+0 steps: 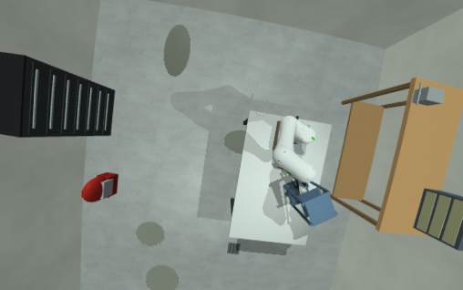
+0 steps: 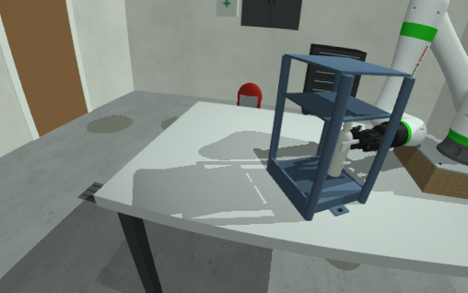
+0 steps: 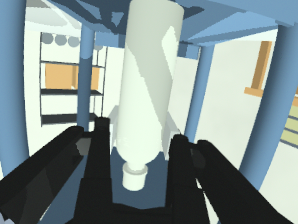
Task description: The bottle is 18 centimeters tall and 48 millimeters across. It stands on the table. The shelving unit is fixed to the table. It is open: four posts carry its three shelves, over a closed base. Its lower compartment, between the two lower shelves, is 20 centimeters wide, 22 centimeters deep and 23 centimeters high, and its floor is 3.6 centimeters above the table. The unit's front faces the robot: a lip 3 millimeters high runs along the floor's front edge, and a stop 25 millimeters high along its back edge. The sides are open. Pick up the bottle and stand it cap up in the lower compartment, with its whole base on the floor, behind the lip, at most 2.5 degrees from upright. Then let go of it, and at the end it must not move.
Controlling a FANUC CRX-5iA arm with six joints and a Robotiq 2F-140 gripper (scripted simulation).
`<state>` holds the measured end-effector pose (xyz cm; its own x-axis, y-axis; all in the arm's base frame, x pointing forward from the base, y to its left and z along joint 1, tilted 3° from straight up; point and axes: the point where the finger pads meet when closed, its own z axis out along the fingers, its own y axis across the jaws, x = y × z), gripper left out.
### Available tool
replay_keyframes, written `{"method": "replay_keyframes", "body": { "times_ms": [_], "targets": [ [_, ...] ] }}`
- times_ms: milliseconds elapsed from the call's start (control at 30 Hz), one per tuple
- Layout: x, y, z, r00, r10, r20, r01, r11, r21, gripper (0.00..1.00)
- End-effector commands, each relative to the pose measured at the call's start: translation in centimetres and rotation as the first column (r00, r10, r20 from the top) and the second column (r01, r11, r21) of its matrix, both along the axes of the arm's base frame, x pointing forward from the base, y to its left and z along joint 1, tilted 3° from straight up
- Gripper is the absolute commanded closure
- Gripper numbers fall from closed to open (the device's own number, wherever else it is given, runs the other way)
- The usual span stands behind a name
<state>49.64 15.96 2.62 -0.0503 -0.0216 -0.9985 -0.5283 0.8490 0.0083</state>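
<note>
The white bottle [image 2: 338,147] [image 3: 149,76] stands cap up inside the lower compartment of the blue shelving unit [image 2: 281,111] [image 1: 316,207] [image 3: 87,76], near its robot-side edge. My black gripper [image 2: 358,138] [image 3: 139,132] reaches in sideways from the robot's side and is shut on the bottle's upper body, just below the cap. The bottle's base is at or just above the compartment floor [image 2: 304,180]; I cannot tell if it touches. In the wrist view the bottle shows with its cap toward the bottom of the picture. In the overhead view the arm [image 1: 292,155] and the top shelf hide the bottle and the gripper.
The shelving unit stands on the white table [image 2: 207,193] [image 1: 255,205], fixed by a small tab [image 2: 339,210]. Its posts flank my fingers on both sides. The arm's brown pedestal [image 2: 428,172] is at the right. A red object [image 2: 249,95] lies on the room floor beyond the table.
</note>
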Motion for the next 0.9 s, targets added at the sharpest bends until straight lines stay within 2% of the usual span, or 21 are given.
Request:
{"method": "replay_keyframes", "body": {
  "times_ms": [0, 200, 233, 367, 400, 467, 500, 567, 600, 667, 700, 867],
  "targets": [
    [0.00, 0.00, 0.01, 1.000, 0.000, 0.000, 0.000, 1.000, 0.000, 1.00],
    [0.00, 0.00, 0.01, 1.000, 0.000, 0.000, 0.000, 1.000, 0.000, 1.00],
    [0.00, 0.00, 0.01, 1.000, 0.000, 0.000, 0.000, 1.000, 0.000, 0.92],
    [0.00, 0.00, 0.01, 1.000, 0.000, 0.000, 0.000, 1.000, 0.000, 0.92],
    [0.00, 0.00, 0.01, 1.000, 0.000, 0.000, 0.000, 1.000, 0.000, 0.84],
    [0.00, 0.00, 0.01, 1.000, 0.000, 0.000, 0.000, 1.000, 0.000, 0.84],
    [0.00, 0.00, 0.01, 1.000, 0.000, 0.000, 0.000, 1.000, 0.000, 0.76],
    [0.00, 0.00, 0.01, 1.000, 0.000, 0.000, 0.000, 1.000, 0.000, 0.76],
    [0.00, 0.00, 0.01, 1.000, 0.000, 0.000, 0.000, 1.000, 0.000, 0.68],
    [0.00, 0.00, 0.01, 1.000, 0.000, 0.000, 0.000, 1.000, 0.000, 0.68],
    [0.00, 0.00, 0.01, 1.000, 0.000, 0.000, 0.000, 1.000, 0.000, 0.60],
    [0.00, 0.00, 0.01, 1.000, 0.000, 0.000, 0.000, 1.000, 0.000, 0.60]
  ]
}}
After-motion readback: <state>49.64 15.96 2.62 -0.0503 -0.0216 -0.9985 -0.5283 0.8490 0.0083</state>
